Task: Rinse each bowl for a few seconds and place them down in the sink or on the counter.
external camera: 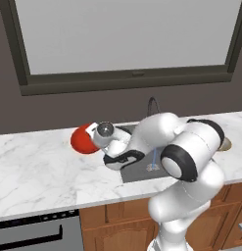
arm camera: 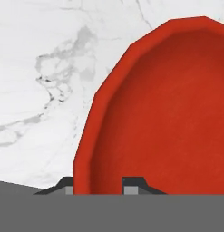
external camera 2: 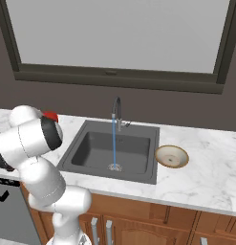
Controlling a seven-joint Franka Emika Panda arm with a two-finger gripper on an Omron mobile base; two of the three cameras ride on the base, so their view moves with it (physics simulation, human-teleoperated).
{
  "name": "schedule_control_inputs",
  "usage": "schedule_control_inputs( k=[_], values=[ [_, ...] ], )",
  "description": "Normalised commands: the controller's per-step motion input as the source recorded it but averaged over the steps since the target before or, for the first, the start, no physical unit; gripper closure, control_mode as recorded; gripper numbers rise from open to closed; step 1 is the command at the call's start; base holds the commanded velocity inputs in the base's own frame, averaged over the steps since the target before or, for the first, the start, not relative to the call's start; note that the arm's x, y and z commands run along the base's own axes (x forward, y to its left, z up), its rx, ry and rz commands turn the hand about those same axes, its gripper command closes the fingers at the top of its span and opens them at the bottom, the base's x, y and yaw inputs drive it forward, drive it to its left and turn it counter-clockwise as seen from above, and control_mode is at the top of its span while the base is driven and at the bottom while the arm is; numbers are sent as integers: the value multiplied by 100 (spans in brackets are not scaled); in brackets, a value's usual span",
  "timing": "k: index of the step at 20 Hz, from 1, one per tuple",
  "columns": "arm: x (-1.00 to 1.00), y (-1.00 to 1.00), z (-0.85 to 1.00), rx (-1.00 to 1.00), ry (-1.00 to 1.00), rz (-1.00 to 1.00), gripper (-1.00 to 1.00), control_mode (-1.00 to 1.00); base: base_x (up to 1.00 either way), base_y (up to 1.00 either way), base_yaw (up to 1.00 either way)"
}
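A glossy red bowl (arm camera: 168, 113) is seen clamped by its rim between the two dark fingertips of the gripper (arm camera: 99, 185), one tip set outside the wall and one inside, with the white marble counter (arm camera: 45, 90) spread beneath it. From the left base view, the same bowl (external camera: 82, 139) is shown at the end of the white arm (external camera: 181, 157), over the counter (external camera: 39, 171) just to the left of the dark grey sink (external camera: 142, 169); whether it is touching the worktop cannot be told. In the right base view, only a sliver of the bowl (external camera 2: 51, 116) is visible behind the arm's dark joint. A thin blue stream of water (external camera 2: 113, 143) is seen running from the arched faucet (external camera 2: 116, 111) down to the drain of the sink (external camera 2: 76, 148). The shallow beige bowl (external camera 2: 171, 156) is found upright on the counter (external camera 2: 205, 167), just beside the basin's right edge. A large window (external camera 2: 119, 33) is set in the wall behind.
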Motion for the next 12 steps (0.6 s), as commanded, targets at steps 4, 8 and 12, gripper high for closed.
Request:
schedule_control_inputs(
  k=[4, 8, 12],
  values=[
    [-27, -20, 33, 2, 1, -32, 100, -100, 0, 0, 0],
    [-23, -26, 39, 9, 3, -34, 100, -100, 0, 0, 0],
    [-21, -32, 45, 12, 3, -33, 100, -100, 0, 0, 0]
  ],
)
